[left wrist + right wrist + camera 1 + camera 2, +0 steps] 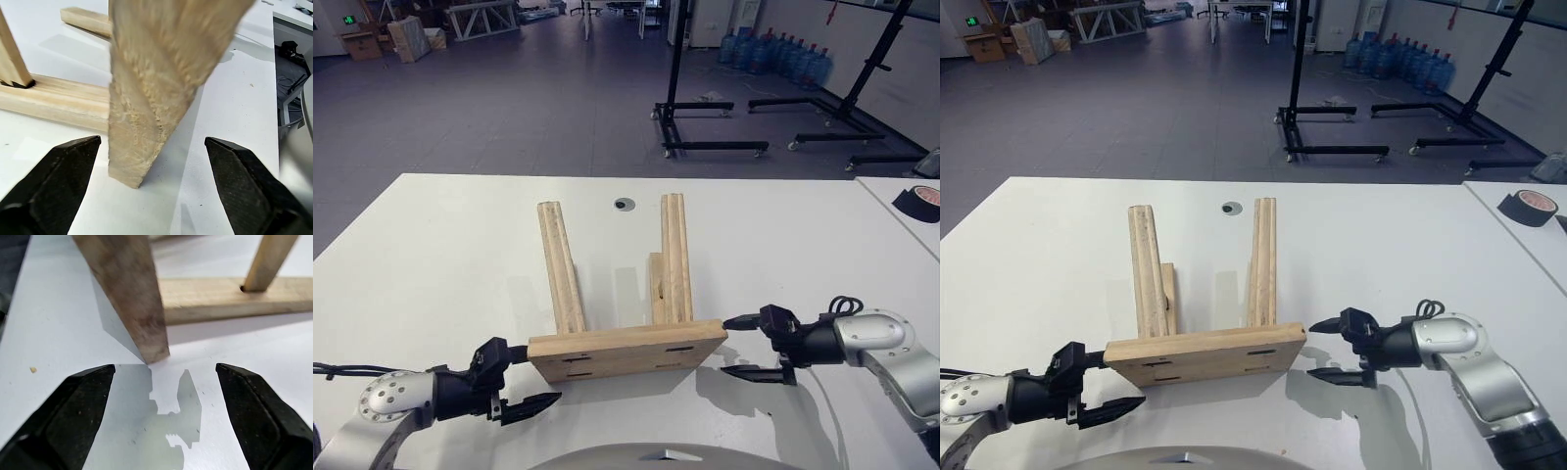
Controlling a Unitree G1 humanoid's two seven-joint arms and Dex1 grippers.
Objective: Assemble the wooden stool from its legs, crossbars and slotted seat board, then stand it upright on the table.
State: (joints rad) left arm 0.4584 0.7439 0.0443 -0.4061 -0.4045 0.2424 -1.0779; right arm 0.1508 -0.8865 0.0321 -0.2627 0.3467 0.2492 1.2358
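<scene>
Nearest the lens, the left tool (530,375) stands spread, its fingers straddling the left end of the seat board (626,351) without pinching it. That board rests on edge on the white counter (431,255), so the stool lies on its side. I count two leg groups pointing away, the left leg set (561,266) and the right leg set (674,255), plus one crossbar (656,284) beside each. At the board's right end, the right tool (724,346) is spread too, just clear. The wood looks stiff, dry and fairly light; gripping both board ends seems best.

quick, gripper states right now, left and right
Left gripper: open, straddling a corner of the seat board, not clamped.
Right gripper: open, at the seat board's other end, holding nothing.
</scene>
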